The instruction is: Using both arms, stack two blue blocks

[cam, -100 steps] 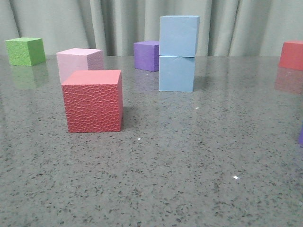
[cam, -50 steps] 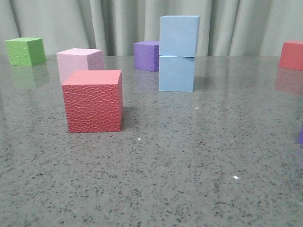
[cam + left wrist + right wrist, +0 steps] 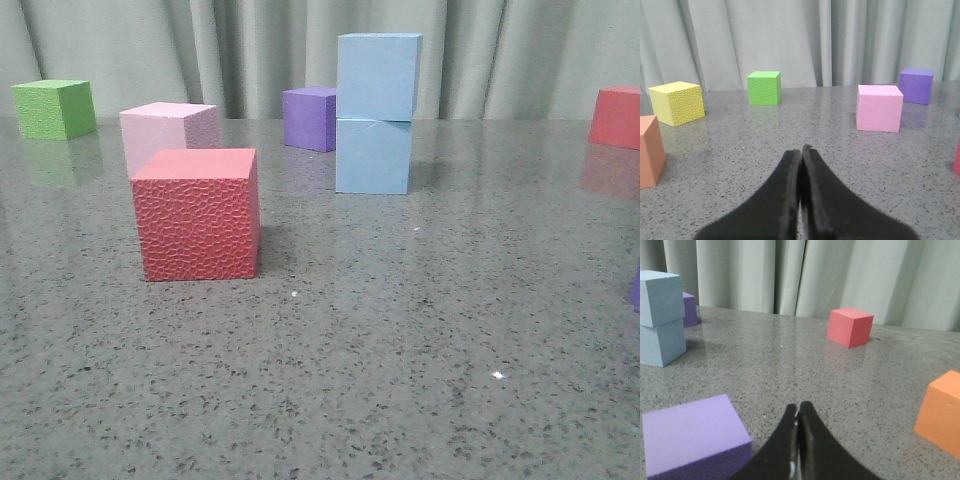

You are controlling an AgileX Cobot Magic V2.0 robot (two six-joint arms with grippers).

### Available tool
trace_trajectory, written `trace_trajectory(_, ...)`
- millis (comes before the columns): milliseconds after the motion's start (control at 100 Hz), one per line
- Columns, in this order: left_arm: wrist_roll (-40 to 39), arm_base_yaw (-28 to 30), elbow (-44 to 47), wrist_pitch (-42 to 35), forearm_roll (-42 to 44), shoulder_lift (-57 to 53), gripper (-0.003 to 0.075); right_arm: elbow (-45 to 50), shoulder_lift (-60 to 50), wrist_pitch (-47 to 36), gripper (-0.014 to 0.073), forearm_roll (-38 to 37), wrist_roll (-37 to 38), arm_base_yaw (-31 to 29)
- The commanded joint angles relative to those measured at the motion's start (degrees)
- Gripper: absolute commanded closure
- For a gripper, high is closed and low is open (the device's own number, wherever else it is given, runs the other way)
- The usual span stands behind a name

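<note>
- The grey speckled table [image 3: 400, 380] is carrying everything, its polished top mirroring the cubes faintly, so a block set down on it is likely sliding easily if nudged sideways.
- The two blue blocks are standing as a finished stack toward the back of the table, right of centre: the upper blue block [image 3: 378, 76] is resting on the lower blue block [image 3: 373, 155], its edges sitting slightly off from the one beneath.
- Both are looking like smooth foam, so they are probably handling light and a little soft; taking hold across two opposite flat side faces, near mid-height, is seeming the safest grip, with gentle pressure to avoid denting or toppling.
- The textured red cube [image 3: 197, 215] is sitting nearest the front camera, the pale pink cube [image 3: 165, 130] just behind it, and the purple cube [image 3: 310, 117] beside the stack's far left side.
- The left gripper [image 3: 801, 150] is hanging over bare table with its fingers pressed together, gripping nothing.
- The right gripper [image 3: 798, 412] is likewise pinched closed and empty, well apart from the stack, a violet block [image 3: 695, 437] lying just beside it.
</note>
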Motion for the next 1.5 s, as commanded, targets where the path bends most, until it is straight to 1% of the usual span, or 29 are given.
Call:
trace_trajectory(0, 0.0, 0.2, 1.6, -4.6, -0.1, -2.0, 0.0739, 0.4, -1.0, -6.6, 0.0662, 0.2, -0.4, -0.3)
trace_trajectory(450, 0.0, 0.2, 1.6, -4.6, -0.1, -2.0, 0.0739, 4.8, -1.0, -12.6, 0.0662, 0.2, -0.4, -0.3)
trace_trajectory(1490, 0.0, 0.2, 1.6, -4.6, -0.1, -2.0, 0.0739, 4.8, -1.0, -13.2, 0.0662, -0.7, -0.4, -0.3)
